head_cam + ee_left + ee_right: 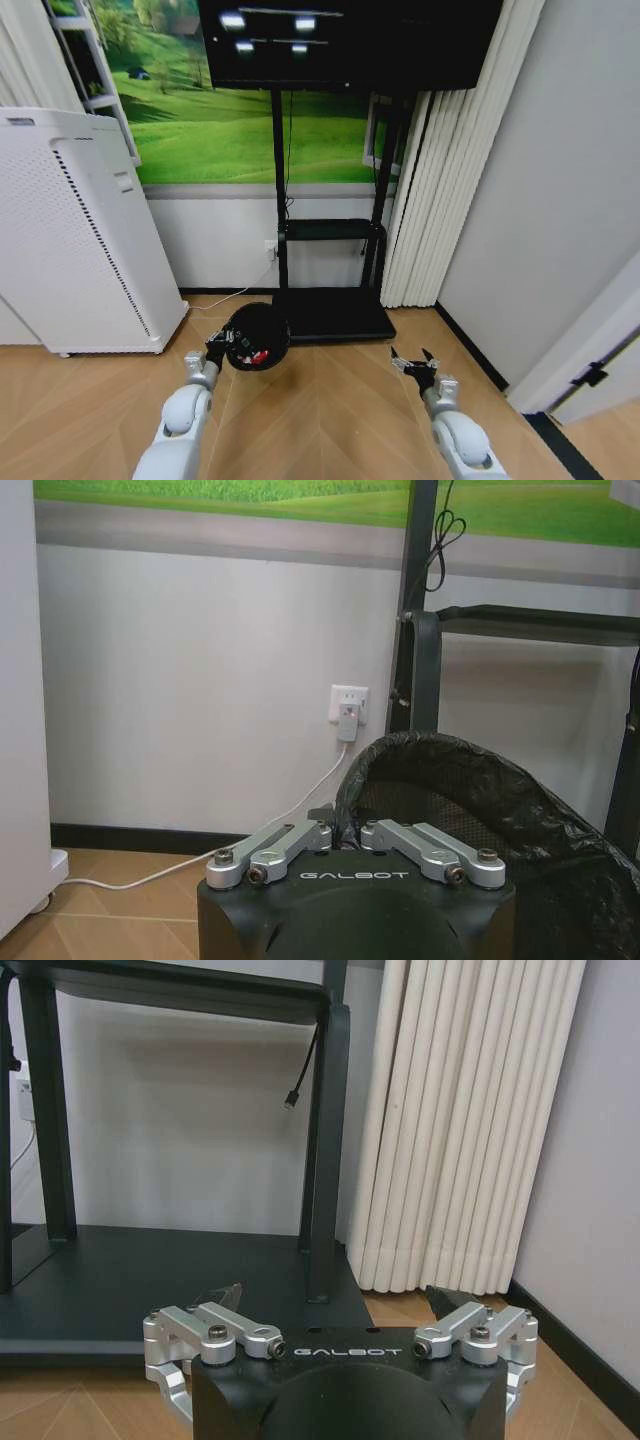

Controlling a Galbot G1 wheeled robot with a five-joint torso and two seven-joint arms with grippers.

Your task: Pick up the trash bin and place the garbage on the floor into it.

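Observation:
The trash bin (257, 337), small, round and black with a black bag liner, hangs just above the wooden floor in front of the TV stand. My left gripper (216, 345) is shut on its near rim. In the left wrist view the fingers (290, 838) pinch the crinkled liner edge of the bin (480, 810). A red-and-white piece of garbage (260, 355) shows inside the bin's mouth. My right gripper (412, 360) hovers open over the floor to the right, holding nothing. The right wrist view shows that gripper (335, 1300) with its fingers spread wide.
A tall white perforated appliance (70, 240) stands at the left. The black TV stand base (335, 315) lies straight ahead, with white curtains (440, 200) and a grey wall to the right. A wall socket (347, 712) with a white cable is behind the bin.

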